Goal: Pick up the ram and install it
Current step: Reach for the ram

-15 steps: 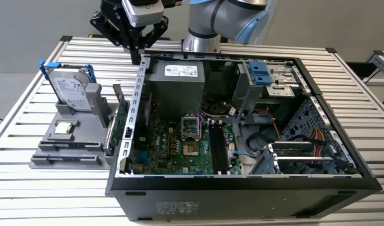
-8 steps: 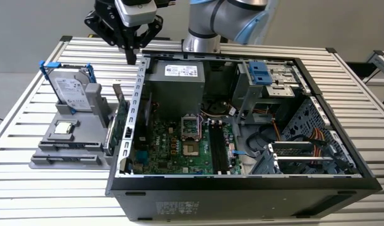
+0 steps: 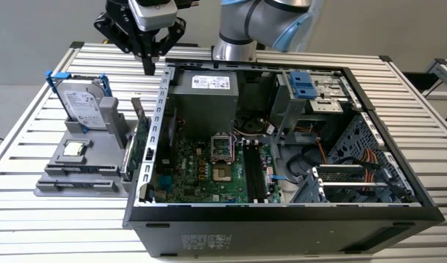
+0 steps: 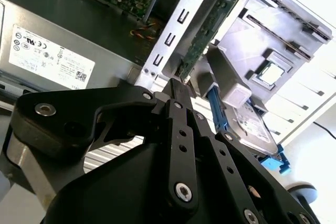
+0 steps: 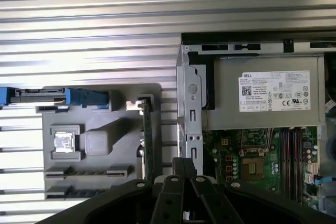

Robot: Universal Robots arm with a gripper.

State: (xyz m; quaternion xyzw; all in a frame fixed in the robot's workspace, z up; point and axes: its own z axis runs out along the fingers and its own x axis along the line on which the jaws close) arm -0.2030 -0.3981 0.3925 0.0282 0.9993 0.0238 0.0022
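The ram (image 3: 141, 141) is the thin dark sticks in the long low slots at the front of the grey holder (image 3: 77, 183). It also appears in both wrist views (image 5: 148, 142) (image 4: 208, 29). My gripper (image 3: 148, 69) hangs above the slatted table, just past the green expansion card's far end and well above it. Its black fingers (image 4: 176, 88) are shut with nothing between them, and their tips (image 5: 184, 165) sit near the far end of the case wall. Empty black memory slots (image 3: 254, 171) lie on the green motherboard inside the case.
On the holder, a silver hard drive with a blue bracket (image 3: 83, 103) stands upright and a small square processor (image 3: 75, 148) lies flat. A grey power supply (image 3: 203, 98) fills the case's far corner. The arm's base (image 3: 234, 49) stands behind the case.
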